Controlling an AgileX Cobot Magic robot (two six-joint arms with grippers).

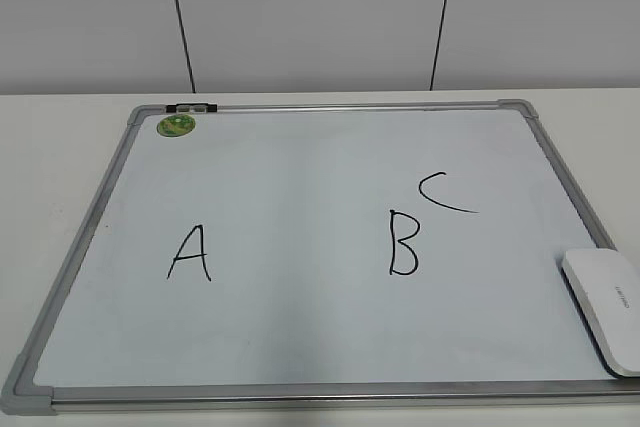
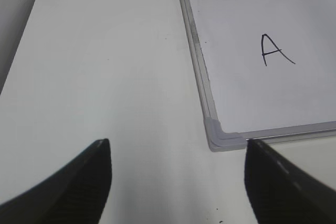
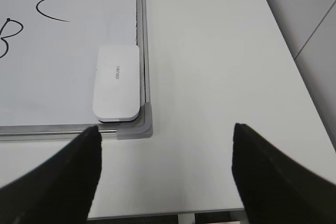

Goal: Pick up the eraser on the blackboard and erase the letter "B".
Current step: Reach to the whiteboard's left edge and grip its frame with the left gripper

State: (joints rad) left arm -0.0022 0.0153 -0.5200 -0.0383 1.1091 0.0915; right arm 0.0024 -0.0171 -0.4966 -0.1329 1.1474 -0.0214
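1. The left gripper [image 2: 177, 182] is hovering over the bare white table [image 2: 105, 77], its two dark fingers [image 2: 79, 182] spread wide apart with nothing between them; it is sitting just outside the near left corner of the blackboard [image 2: 216, 136].
2. The right gripper [image 3: 163, 177] is likewise hanging over the table off the board's near right corner, its jaws standing wide open and gripping nothing.
3. The eraser [image 3: 116, 83] is lying flat on the blackboard in the near right corner, its long side running just beside the right frame rail and its near end close to the grey corner piece; a strip of its dark underside is showing at the near edge. In the exterior view the eraser [image 1: 607, 307] is being cut off by the right edge of the picture.
4. The letter "B" [image 1: 404, 243] is standing right of the board's middle, well apart from the eraser, whole and unsmudged.
5. The letter "A" [image 1: 190, 253] is sitting at the same depth on the left half.
6. The curved "C" [image 1: 445, 193] is sitting just beyond and right of the "B".
7. A round green magnet [image 1: 176, 126] is resting at the far left corner, near the frame.
8. Grey wall panels [image 1: 310, 17] are rising behind the table.
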